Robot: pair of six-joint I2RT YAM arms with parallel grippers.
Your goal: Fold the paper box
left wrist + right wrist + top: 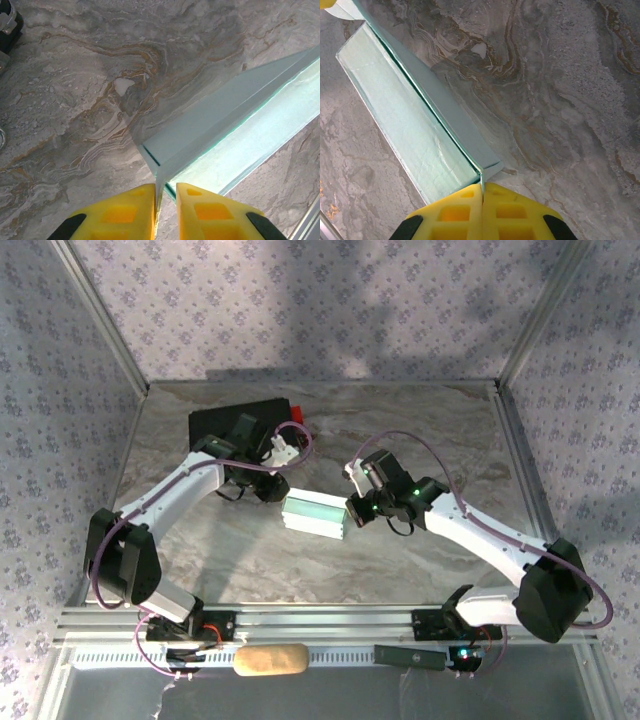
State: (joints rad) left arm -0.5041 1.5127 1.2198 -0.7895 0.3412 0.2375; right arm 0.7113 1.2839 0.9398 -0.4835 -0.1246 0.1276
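The paper box (315, 513) is pale blue card, a small oblong lying mid-table between the two arms. My left gripper (279, 497) is at its left end. In the left wrist view the yellow fingers (131, 212) stand a little apart around an upright end flap of the paper box (235, 115); the flap lies against the left finger, with a gap to the right one. My right gripper (352, 512) is at the box's right end. In the right wrist view this gripper (482, 186) is shut on the thin end flap of the paper box (405, 125).
A larger black case (235, 425) with a red end (297, 412) lies at the back left, behind the left arm. A tan oblong object (270, 660) and a dark bar (410, 655) rest on the front rail. Metal frame posts (100, 315) and papered walls enclose the marbled table (440, 420).
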